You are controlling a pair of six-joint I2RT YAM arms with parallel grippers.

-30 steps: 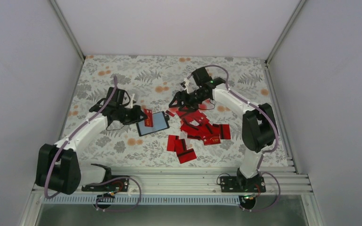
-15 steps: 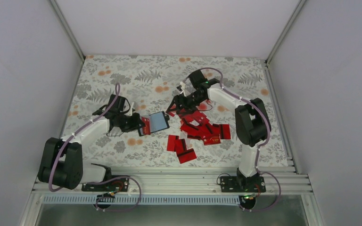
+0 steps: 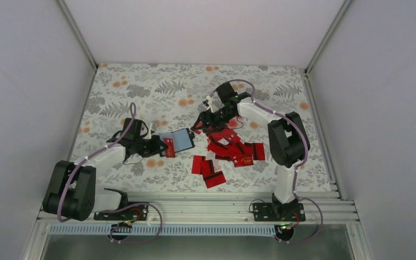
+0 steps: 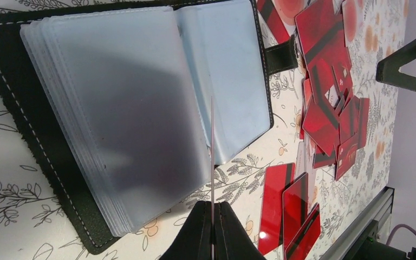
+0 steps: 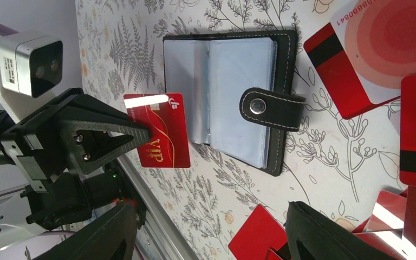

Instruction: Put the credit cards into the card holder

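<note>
Left end effector [image 4: 212,208] pinches a probably stiff, slick credit card [image 5: 162,132] by its edge (thin, may slip) at card holder's [image 5: 238,81] 9 o'clock; right end effector [image 3: 199,124] wide, empty.

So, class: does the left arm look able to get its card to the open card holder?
Probably yes: the left gripper, jaws shut on a VIP card, sits at the open card holder; the right gripper hangs apart, leaving the way free.

Edge-on card [image 4: 212,146] over open card holder [image 4: 43,135]

Red credit cards [image 3: 233,149], black card holder [image 3: 179,140]
</note>
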